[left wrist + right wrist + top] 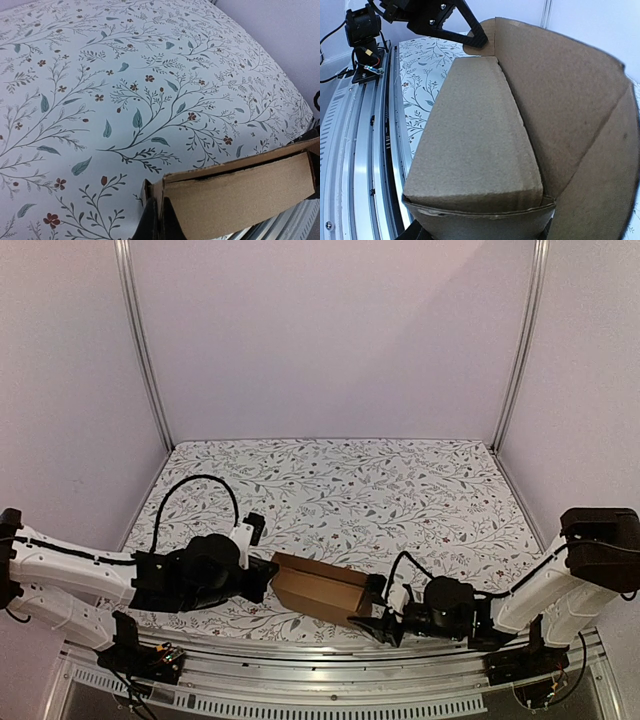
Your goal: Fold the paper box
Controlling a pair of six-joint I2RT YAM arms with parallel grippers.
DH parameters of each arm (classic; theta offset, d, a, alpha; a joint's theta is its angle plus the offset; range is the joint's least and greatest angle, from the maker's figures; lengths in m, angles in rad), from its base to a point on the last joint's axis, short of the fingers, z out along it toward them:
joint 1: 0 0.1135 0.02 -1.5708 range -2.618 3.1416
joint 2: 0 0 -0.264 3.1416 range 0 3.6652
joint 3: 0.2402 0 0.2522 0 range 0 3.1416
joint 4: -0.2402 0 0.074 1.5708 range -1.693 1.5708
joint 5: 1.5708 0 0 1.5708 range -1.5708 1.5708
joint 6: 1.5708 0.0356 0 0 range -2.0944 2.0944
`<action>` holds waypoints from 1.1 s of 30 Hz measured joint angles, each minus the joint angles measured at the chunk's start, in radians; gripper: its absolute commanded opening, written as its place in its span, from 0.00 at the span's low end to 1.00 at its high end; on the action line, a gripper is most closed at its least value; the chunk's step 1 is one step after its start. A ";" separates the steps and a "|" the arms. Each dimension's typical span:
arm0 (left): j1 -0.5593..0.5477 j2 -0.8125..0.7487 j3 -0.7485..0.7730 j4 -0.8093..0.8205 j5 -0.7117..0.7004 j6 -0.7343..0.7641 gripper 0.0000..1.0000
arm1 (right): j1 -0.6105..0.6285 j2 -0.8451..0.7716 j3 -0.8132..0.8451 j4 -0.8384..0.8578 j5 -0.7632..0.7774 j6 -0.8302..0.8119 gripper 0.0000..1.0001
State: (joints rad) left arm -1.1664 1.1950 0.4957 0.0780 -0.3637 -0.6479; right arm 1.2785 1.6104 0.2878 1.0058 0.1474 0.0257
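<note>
**At the near edge of the table: paper box spanned by both arms**

On the flowered table (400,490), the paper box (320,590) lies as a partly raised brown carton. Its long axis runs left to right, just behind the metal rail (370,150).

At the box's left end, the left gripper (157,222) is clenched tight on a thin upright edge of cardboard. At the box's right end, the right gripper (382,615) sits with its jaws about half apart. The right wrist view is filled with cardboard, so it cannot be told whether the pads actually bear on the box. Over the box's inner panel, a large flap (560,90) stands open and unfolded.

Risks, as judged from this pose:
- (a) The pinch at the left end is narrow, so a pull along the box's length may tear the edge or slip off it.
- (b) If the right end is unsupported, pressing the open flap down may swing the whole box about its left end and over the rail.
- (c) Pressure away from the score line may crush a wall rather than fold it.
</note>
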 measured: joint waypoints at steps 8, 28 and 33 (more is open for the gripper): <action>-0.031 0.011 -0.048 0.100 -0.066 -0.019 0.00 | 0.005 0.041 -0.009 0.072 0.011 0.029 0.27; -0.071 0.074 0.009 0.054 -0.183 0.061 0.00 | 0.005 0.048 -0.020 0.102 0.034 0.076 0.28; -0.076 0.057 0.014 0.013 -0.189 0.077 0.00 | 0.006 0.050 -0.020 0.103 0.031 0.078 0.29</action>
State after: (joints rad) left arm -1.2419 1.2518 0.5102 0.0906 -0.5529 -0.5705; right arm 1.2850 1.6604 0.2680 1.1084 0.1787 0.1040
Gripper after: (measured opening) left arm 0.007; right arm 0.518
